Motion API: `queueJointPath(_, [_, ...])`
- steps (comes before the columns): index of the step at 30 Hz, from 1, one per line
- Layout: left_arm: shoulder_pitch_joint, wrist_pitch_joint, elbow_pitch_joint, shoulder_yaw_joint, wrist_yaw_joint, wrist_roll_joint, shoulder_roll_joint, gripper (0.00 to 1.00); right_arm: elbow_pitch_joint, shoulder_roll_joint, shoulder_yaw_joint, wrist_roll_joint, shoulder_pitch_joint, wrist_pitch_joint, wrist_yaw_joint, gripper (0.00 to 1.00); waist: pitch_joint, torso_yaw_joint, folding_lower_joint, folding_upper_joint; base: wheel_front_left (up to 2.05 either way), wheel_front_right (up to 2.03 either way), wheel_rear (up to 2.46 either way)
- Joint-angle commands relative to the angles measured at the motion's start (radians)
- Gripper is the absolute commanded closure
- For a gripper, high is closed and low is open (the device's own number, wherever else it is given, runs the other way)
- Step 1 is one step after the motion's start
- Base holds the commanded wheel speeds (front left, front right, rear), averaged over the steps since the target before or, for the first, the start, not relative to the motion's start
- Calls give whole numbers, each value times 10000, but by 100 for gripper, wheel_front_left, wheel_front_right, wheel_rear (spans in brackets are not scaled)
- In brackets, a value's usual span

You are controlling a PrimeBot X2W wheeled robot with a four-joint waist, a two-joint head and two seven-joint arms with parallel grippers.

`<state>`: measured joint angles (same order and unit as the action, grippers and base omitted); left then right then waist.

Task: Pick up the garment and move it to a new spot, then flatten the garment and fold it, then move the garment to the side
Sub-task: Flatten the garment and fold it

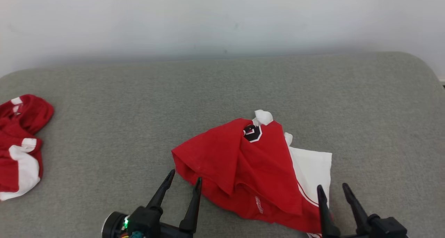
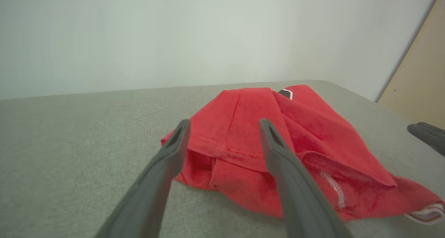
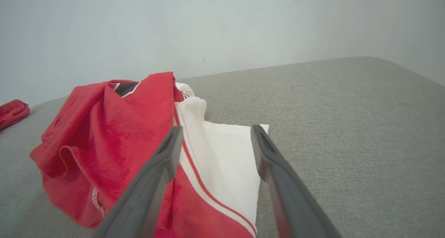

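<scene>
The red and white garment (image 1: 257, 168) lies crumpled in a heap on the grey cushion (image 1: 208, 92), right of centre, with a black badge showing near its top. My left gripper (image 1: 184, 180) stands open at the heap's near left edge, its fingers apart over the red hem (image 2: 226, 147). At the near right corner my right gripper (image 1: 332, 189) is open too, its fingers spread above the white panel (image 3: 222, 154) and holding nothing. In the left wrist view the right gripper's fingers (image 2: 427, 135) show at the far right edge.
A second red and white garment (image 1: 19, 144) lies bunched at the cushion's far left edge. A pale wall (image 1: 222, 18) rises behind the cushion. Bare grey cushion stretches behind and to both sides of the heap.
</scene>
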<state>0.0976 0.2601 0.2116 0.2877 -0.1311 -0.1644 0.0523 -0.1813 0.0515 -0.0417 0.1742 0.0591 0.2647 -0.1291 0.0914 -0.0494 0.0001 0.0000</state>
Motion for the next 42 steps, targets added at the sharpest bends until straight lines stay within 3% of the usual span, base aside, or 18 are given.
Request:
queueJointPath(1, [187,47,153,51,16,-87,52,0,-37,-9,-71,79,-152,24,-31,0,181,-241,-1,0,0,0,0])
queueJointPath(10, [1353,39,1807,-37,16,-133,235,0,-272,-15,-449,423,-542,24,-31,0,601,-1136,-1,0,0,0,0])
queueJointPath(17, [1825,39,2927,-377,16,22,255,0,-318,-11,-335,458,-721,25,-31,0,698,-1457,-1,0,0,0,0])
queueJointPath(18, [1895,39,2974,-416,16,58,246,14,-308,-14,-329,468,-724,24,-31,0,689,-1471,-1,0,0,0,0])
queueJointPath(19, [1978,39,2974,-479,16,49,230,61,-302,-16,-324,468,-720,25,-31,0,681,-1477,-1,0,0,0,0])
queueJointPath(20, [2005,39,2991,-507,16,51,223,100,-303,-13,-315,459,-706,25,-31,0,667,-1466,-1,0,0,0,0])
queueJointPath(29, [2125,39,3115,-465,16,-36,208,100,-205,-15,-317,455,-665,24,-31,0,550,-1177,-1,0,0,0,0])
queueJointPath(34, [2502,39,2401,-316,15,-159,385,100,-149,-11,-172,516,-558,25,-31,0,493,-884,-1,0,0,0,0])
queueJointPath(42, [4605,39,857,362,18,-488,2259,100,-284,-11,-224,651,-356,24,-31,0,206,-419,-1,0,0,0,0])
